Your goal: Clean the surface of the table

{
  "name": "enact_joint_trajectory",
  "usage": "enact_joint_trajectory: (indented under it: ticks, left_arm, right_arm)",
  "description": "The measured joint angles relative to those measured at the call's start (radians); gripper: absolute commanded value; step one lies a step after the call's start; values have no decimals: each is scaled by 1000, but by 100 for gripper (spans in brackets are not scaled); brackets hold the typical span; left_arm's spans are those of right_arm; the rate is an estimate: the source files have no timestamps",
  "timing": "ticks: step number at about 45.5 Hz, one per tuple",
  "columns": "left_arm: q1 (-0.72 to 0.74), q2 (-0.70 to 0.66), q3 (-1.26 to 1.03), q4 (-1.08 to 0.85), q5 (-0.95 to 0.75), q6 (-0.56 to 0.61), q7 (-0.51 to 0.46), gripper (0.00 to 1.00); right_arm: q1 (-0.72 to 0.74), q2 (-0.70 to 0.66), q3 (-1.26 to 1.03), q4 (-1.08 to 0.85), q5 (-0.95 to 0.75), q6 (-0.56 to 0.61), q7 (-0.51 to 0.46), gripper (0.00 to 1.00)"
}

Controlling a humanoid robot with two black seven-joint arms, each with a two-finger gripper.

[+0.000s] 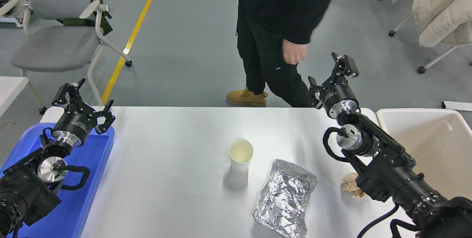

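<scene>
The white table surface (169, 164) fills the lower middle of the head view. On it stand a white paper cup (240, 154), upright and empty, a crumpled silver foil sheet (285, 198) to its right, and a crumpled tan paper scrap (351, 185) half hidden behind my right arm. My right gripper (329, 76) is open and empty, held above the table's far right edge, well away from all three. My left gripper (84, 101) is open and empty, parked at the lower left over the blue tray.
A blue plastic tray (92, 164) lies at the table's left end. A cream-beige bin (427, 138) stands at the right end. A person in black stands at the far side, one hand (294, 52) hanging near my right gripper. Chairs stand behind.
</scene>
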Motion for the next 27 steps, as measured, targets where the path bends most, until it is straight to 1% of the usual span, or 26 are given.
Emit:
enact_joint_trajectory:
  ticks: [27]
  left_arm:
    - [0, 0, 0, 0, 1, 0, -1, 100]
  right_arm:
    - [4, -9, 0, -2, 0, -3, -1, 100]
